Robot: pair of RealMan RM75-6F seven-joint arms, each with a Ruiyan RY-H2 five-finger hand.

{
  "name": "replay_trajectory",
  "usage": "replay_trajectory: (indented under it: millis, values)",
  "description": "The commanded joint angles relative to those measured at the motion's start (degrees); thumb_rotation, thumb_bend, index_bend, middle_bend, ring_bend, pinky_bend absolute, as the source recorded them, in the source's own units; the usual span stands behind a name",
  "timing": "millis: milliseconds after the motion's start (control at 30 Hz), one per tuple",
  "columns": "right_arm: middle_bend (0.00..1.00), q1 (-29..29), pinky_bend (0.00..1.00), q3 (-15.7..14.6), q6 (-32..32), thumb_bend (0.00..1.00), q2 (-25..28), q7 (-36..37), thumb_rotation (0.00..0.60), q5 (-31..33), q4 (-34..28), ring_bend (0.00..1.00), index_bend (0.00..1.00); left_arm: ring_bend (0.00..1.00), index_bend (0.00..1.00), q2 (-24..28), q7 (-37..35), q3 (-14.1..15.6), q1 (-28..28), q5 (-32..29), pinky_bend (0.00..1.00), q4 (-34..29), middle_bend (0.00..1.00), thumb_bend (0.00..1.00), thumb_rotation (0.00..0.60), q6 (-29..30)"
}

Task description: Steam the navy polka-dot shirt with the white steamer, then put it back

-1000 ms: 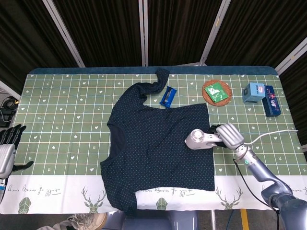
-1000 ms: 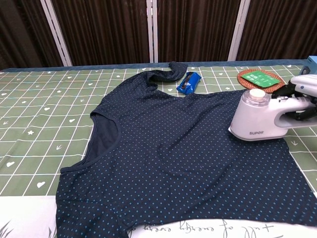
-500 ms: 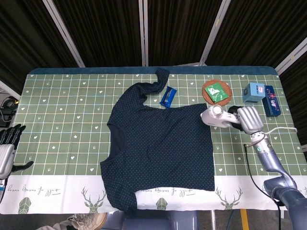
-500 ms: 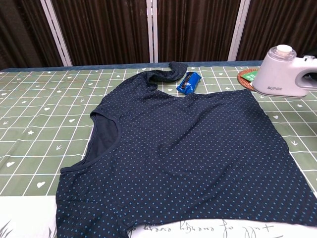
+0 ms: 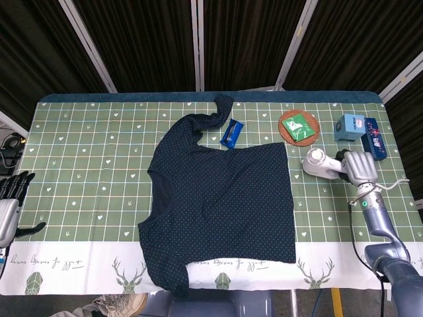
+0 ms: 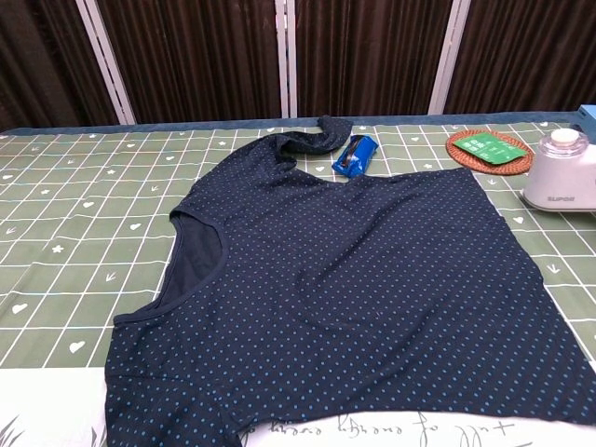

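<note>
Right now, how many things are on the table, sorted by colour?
Navy: 1, the shirt
White: 1, the steamer
Blue: 3, the wrapper, the light blue box, the dark blue box
Brown: 1, the coaster with a green packet
Total: 6

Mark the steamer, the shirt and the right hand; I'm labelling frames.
white steamer (image 6: 562,170), chest view, front of body.
navy polka-dot shirt (image 5: 225,198), head view, middle of torso.
right hand (image 5: 360,166), head view, back of hand.
</note>
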Motion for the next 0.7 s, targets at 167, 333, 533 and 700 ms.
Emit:
replay_trajectory:
  millis: [167,333,533,700]
  values:
    - [0.02,0.03,0.21,0.73,-2.76,0.07,1.95,-2.46,0.600,1.03,-3.68,0.01,0.02,0.00,0.00,0.13,-0.24,0.02,0.03,0.18,0.00,-0.07,0.00,0.00,0.600,0.02]
    - [0.00,-0.66,0.17,1.48,-1.03,0.03,4.21,-3.98,0.600,1.39,-8.48,0.00,0.00,0.00,0.00,0.31,-0.59,0.04,0.13,0.45,0.00,-0.23,0.00,0.00,0.600,0.17]
    - [0.00,-1.72,0.13,1.92,2.49,0.01,7.20,-5.54,0.600,1.01,-14.18,0.00,0.00,0.00,0.00,0.58,-1.04,0.09,0.21,0.79,0.00,-0.48,0.00,0.00,0.600,0.27]
    - [0.00,-4.36,0.03,2.21,8.23,0.00,14.19,-8.79,0.600,0.32,-26.37,0.00,0.00,0.00,0.00,1.19,-1.89,0.22,0.48,1.75,0.00,-1.00,0.00,0.00,0.600,0.81]
